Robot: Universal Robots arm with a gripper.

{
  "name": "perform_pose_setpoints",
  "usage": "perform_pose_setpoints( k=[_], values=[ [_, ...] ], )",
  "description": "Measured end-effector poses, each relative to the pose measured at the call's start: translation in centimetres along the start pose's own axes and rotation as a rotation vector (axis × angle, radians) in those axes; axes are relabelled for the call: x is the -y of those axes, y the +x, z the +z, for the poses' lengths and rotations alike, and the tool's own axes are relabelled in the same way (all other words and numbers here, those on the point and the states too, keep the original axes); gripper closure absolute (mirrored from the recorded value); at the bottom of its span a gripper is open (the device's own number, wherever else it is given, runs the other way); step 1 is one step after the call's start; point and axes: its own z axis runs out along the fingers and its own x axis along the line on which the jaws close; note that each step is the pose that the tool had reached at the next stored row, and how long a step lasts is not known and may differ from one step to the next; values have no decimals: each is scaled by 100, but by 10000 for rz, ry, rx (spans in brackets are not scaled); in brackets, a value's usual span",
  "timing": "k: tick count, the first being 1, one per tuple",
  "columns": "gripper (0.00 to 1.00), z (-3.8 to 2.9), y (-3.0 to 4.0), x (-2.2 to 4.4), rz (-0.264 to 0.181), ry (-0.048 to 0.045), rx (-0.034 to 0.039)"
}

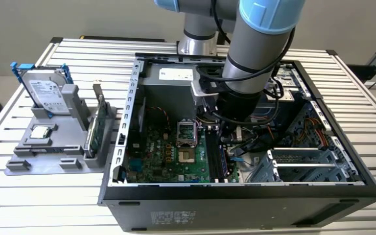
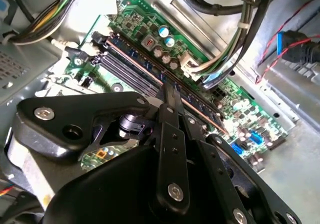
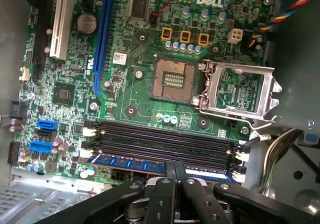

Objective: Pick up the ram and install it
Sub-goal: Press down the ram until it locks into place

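- My arm (image 1: 256, 54) reaches down into the open computer case (image 1: 240, 193) on the worktop (image 1: 371, 112).
- My claw (image 3: 175, 166) is low over the green board (image 3: 150, 84) inside the case, right above the long slots (image 3: 165, 139).
- My two black fingers (image 3: 169, 170) are almost together, with just a thin gap between them.
- The ram (image 3: 125, 163) is a long thin stick with a blue face. It sits on its edge in the slot nearest my claw, and my fingers pinch its top edge in the middle.
- In the second wrist view, my claw (image 2: 170, 95) comes down on the same stick (image 2: 200, 109), which lies along the row of slots (image 2: 127, 66).
- I cannot tell if the stick is pushed all the way down into its slot.
- The other dark slots beside it have nothing in them.
- Near the slots is the square chip socket (image 3: 175, 79) with its silver lid (image 3: 242, 91) flipped open.
- Outside the case, at the exterior view's left, a grey holder (image 1: 44, 152) sits on the worktop.
- The holder has a hard drive (image 1: 44, 93) standing up, a small square chip (image 1: 41, 131) lying flat and a green card (image 1: 95, 129) standing on its edge.
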Motion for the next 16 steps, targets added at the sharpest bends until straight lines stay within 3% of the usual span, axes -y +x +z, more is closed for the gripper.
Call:
perform_pose_setpoints(
  k=[16],
  values=[
    [100, 0, 0, 0, 94, 0, 2]
  ],
)
